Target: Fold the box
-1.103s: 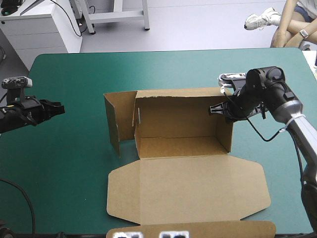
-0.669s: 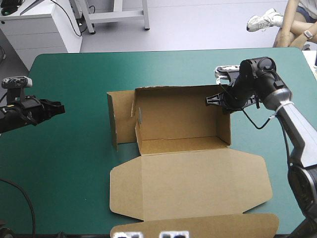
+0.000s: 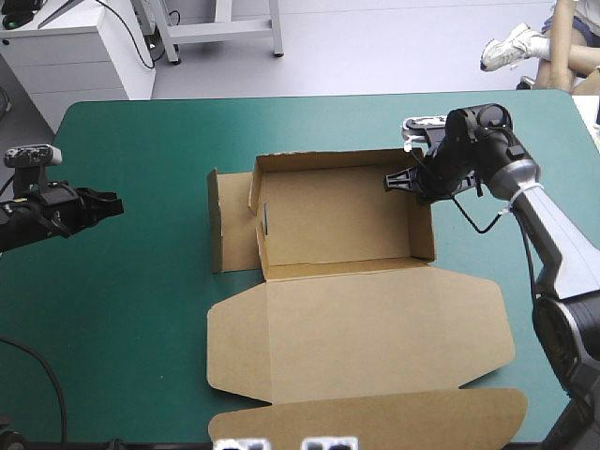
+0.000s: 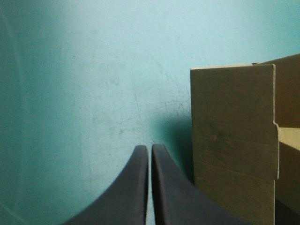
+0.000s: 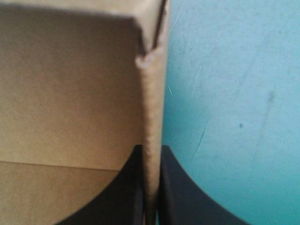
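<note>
Right jaws: all but shut, pinching the right wall of the box [image 3: 337,225] near its far end, one black finger [image 5: 133,187] inside the tray and the other outside. The board edge [image 5: 152,117] runs straight out from between them.

Left jaws: shut, tips together, holding nothing, high over the teal-green table [image 3: 141,141].

Position, high view: the box sits mid-table. The right jaws are at its 2 o'clock corner. The left jaws are at its 9 o'clock, well apart, pointing toward it.

Box: brown open tray, far and right walls raised. The left end panel [image 4: 232,140] stands swung out at 9 o'clock, untucked. The lid lies flat toward 6 o'clock, its tuck flap at the table's near edge.
</note>
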`<action>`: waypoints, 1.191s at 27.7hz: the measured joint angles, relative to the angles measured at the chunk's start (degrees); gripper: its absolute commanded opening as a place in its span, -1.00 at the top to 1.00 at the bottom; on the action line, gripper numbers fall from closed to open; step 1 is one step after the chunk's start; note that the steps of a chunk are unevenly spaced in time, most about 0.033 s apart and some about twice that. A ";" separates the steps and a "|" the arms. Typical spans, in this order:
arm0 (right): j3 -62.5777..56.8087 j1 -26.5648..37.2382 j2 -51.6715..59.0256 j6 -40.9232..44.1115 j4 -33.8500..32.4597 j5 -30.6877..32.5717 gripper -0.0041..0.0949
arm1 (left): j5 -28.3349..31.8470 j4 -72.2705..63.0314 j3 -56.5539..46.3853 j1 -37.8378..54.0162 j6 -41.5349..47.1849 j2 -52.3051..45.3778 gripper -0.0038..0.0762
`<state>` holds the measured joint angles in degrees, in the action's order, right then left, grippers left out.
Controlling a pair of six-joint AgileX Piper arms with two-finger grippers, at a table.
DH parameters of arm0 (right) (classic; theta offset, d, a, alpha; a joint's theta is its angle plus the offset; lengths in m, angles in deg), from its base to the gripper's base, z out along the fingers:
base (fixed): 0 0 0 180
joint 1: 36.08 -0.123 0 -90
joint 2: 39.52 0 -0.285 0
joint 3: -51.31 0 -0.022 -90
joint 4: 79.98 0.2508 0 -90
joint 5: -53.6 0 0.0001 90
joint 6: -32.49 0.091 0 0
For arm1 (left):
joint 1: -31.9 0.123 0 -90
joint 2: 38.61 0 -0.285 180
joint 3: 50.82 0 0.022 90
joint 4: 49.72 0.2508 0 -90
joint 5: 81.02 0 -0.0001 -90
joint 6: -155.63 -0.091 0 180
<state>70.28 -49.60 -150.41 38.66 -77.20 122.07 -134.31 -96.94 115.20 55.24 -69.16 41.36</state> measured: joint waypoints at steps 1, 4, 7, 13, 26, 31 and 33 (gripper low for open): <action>0.45 0.04 -0.89 0.00 -0.06 -0.95 0.94 | 0.00 0.00 0.00 0.00 0.00 0.00 0.88; 2.22 0.06 -2.81 0.11 -0.23 -1.22 0.94 | 0.00 0.00 0.00 0.00 0.00 0.00 0.88; 4.81 0.06 -4.50 0.15 -0.30 0.09 0.81 | -0.05 -0.07 0.00 0.00 0.00 0.00 0.88; 8.25 0.06 -7.03 0.15 -0.10 1.69 0.13 | -0.45 -0.96 0.00 0.00 0.00 0.00 0.88; 15.61 0.01 -10.53 1.06 -1.25 2.36 -0.31 | -0.76 -1.68 0.00 0.00 0.00 0.00 0.88; 15.51 0.01 -7.15 1.20 -0.43 2.50 -0.31 | -0.86 -1.96 0.00 0.00 0.00 0.00 0.88; 14.74 0.01 -5.34 1.15 0.27 2.50 -0.31 | -0.86 -2.18 0.00 0.00 0.00 0.00 0.88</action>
<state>85.02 -49.58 -155.75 39.81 -76.93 124.58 -135.17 -99.11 115.20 55.24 -69.16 41.36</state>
